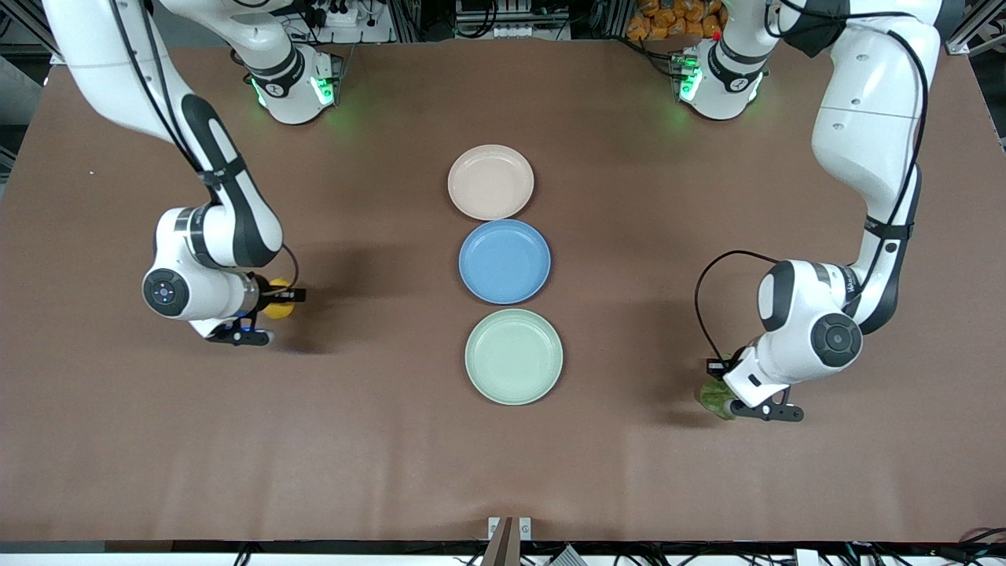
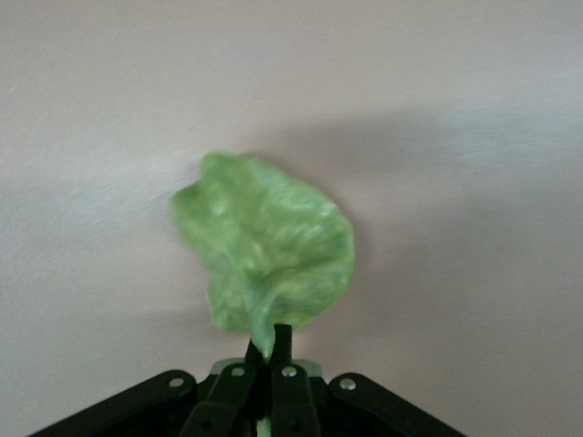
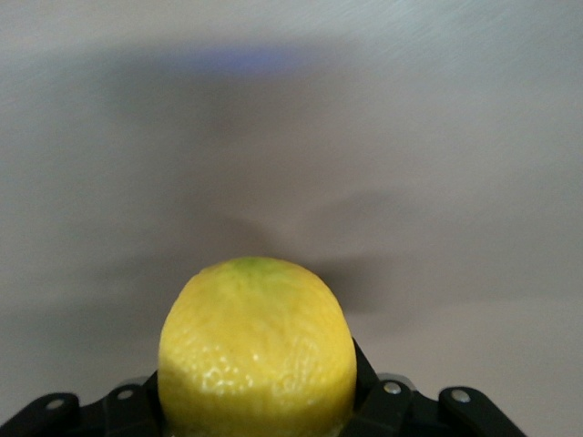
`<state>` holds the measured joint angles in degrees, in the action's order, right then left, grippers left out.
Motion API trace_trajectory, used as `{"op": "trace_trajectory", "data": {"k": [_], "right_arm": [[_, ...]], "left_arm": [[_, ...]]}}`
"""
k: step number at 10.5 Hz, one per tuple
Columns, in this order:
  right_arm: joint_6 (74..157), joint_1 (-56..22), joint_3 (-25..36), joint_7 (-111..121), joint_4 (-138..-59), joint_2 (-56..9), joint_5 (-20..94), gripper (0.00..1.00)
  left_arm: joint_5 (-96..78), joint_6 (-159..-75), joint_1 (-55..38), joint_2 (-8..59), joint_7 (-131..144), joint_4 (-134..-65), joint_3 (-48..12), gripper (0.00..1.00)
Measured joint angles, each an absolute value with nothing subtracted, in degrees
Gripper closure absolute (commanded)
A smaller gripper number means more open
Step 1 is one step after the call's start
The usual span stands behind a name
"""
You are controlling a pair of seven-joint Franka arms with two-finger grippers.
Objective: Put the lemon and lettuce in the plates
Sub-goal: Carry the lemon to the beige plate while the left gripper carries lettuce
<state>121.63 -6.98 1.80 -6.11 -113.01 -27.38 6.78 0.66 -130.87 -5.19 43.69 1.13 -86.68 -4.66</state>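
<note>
My right gripper (image 1: 275,313) is shut on the yellow lemon (image 1: 278,308) and holds it over the bare table toward the right arm's end. In the right wrist view the lemon (image 3: 257,350) fills the space between the fingers of the right gripper (image 3: 260,405). My left gripper (image 1: 727,402) is shut on the green lettuce (image 1: 714,396), over the table toward the left arm's end. In the left wrist view the left gripper (image 2: 271,344) pinches the stem of the lettuce (image 2: 269,250). The beige-pink plate (image 1: 490,181) and the mint green plate (image 1: 513,356) lie empty at mid-table.
An empty blue plate (image 1: 504,261) lies between the two pale plates, in one line running toward the front camera. The brown tabletop (image 1: 377,440) is bare around both grippers.
</note>
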Motion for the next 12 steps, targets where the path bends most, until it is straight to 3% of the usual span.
{"op": "trace_trajectory", "data": {"k": [2,5,9,12], "right_arm": [[117.8,-8.89,1.1,-6.85,-113.41,-24.87,11.08,1.0],[118.81,-14.17,0.83,-12.56,-117.29,-21.95,14.44,1.0],[126.92,-33.11,0.37,-39.78,-123.2,-17.17,14.71,1.0],[130.22,-42.59,0.34,-54.06,-123.79,-16.93,14.96,1.0]], "left_arm": [[0.66,-130.87,-8.43,41.68,1.25,-86.39,-4.82,1.0],[0.65,-130.87,-14.26,39.65,4.18,-85.82,-4.95,1.0],[0.64,-132.85,-20.9,39.14,17.62,-82.88,-5.01,1.0],[0.63,-138.72,-26.3,40.35,30.65,-82.89,-5.03,1.0]]}}
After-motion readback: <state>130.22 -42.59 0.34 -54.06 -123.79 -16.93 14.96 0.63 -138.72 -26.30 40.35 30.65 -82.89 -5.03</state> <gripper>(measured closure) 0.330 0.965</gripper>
